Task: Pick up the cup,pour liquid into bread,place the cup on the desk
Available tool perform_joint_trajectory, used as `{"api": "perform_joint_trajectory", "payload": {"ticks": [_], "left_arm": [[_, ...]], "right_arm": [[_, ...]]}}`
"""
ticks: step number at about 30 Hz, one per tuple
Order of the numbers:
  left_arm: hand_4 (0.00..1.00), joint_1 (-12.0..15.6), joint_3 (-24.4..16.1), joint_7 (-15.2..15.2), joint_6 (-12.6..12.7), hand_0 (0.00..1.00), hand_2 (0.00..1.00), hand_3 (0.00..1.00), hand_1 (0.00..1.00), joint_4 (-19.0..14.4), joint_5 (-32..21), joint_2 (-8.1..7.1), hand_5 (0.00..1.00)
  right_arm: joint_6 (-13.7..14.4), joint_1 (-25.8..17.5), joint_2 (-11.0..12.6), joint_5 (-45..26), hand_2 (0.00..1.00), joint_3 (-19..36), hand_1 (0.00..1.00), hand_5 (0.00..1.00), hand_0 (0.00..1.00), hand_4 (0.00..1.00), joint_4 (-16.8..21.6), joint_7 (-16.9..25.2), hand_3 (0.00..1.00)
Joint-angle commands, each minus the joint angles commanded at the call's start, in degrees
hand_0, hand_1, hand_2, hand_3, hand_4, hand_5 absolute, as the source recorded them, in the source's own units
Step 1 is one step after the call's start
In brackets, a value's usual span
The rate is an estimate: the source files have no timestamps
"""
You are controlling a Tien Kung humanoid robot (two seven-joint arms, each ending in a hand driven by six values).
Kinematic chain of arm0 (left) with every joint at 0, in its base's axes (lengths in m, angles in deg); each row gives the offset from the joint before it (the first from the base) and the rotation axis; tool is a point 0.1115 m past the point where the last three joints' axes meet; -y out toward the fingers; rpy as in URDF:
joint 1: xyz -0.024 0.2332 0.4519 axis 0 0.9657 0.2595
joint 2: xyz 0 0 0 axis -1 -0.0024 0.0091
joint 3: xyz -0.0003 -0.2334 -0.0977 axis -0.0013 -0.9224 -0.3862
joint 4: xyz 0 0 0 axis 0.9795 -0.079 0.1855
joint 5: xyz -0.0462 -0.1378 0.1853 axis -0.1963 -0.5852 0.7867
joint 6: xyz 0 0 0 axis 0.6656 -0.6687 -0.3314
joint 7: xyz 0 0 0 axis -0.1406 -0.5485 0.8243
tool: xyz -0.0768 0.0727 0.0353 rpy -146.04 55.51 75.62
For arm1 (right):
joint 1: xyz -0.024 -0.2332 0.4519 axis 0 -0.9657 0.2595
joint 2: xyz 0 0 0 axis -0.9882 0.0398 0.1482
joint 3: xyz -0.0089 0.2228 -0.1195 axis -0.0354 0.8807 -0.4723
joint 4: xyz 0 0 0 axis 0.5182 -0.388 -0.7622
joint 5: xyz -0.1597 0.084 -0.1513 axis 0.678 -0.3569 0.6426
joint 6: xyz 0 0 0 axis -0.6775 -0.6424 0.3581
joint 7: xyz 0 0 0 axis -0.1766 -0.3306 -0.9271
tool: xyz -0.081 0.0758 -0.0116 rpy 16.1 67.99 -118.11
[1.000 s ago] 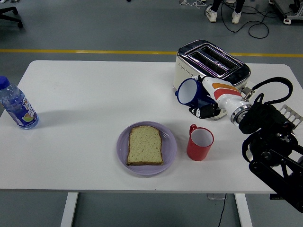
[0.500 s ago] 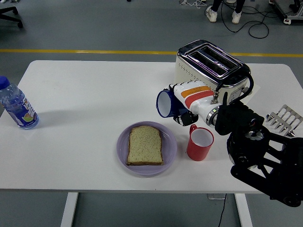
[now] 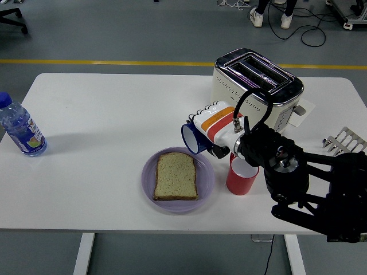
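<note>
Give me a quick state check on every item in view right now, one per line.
Blue ceramic cup: held in the right hand, tipped on its side, mouth toward the plate.
Slice of bread: lying flat on the purple round plate.
Red ceramic mug: upright on the white table, partly hidden by the arm.
Cream and chrome toaster: upright, slots empty.
Clear plastic water bottle: upright, blue cap on.
</note>
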Motion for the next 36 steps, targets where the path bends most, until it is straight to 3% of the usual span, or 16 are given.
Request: {"api": "perform_joint_trajectory", "payload": {"ticks": [8,18,22,29,31,36], "left_arm": [[0.239,0.2,-0.1,0.0,0.0,0.632,0.651,0.503,0.639,0.0,0.0,0.02,0.863],[0.24,0.4,-0.2,0.0,0.0,0.634,0.65,0.503,0.64,0.0,0.5,0.06,0.864],[0.238,0.4,-0.3,0.0,0.0,0.634,0.651,0.503,0.641,0.0,0.7,0.05,0.862],[0.24,0.6,-0.6,0.0,0.0,0.632,0.652,0.503,0.638,0.1,1.0,0.03,0.864],[0.24,0.6,-0.4,0.0,0.0,0.632,0.652,0.503,0.638,0.1,1.0,0.03,0.864],[0.239,0.9,-0.2,0.0,0.0,0.632,0.652,0.503,0.64,0.1,1.1,0.01,0.864]], "right_arm": [[0.9,-0.2,-0.4,1.1,0.575,0.9,0.466,0.002,0.46,0.543,-0.1,0.0,0.587],[7.5,-5.1,0.0,-0.5,0.573,6.7,0.463,0.002,0.455,0.546,0.6,0.0,0.585],[13.1,-8.4,0.5,-3.7,0.573,11.5,0.459,0.002,0.453,0.549,1.2,0.0,0.583],[26.3,-15.8,0.8,-10.1,0.574,21.9,0.462,0.004,0.454,0.552,2.7,0.0,0.584],[29.8,-18.0,0.9,-12.7,0.574,24.9,0.462,0.004,0.454,0.552,3.7,1.0,0.584],[39.7,-24.6,0.6,-20.1,0.576,33.2,0.463,0.012,0.456,0.553,6.4,8.4,0.584]]}}
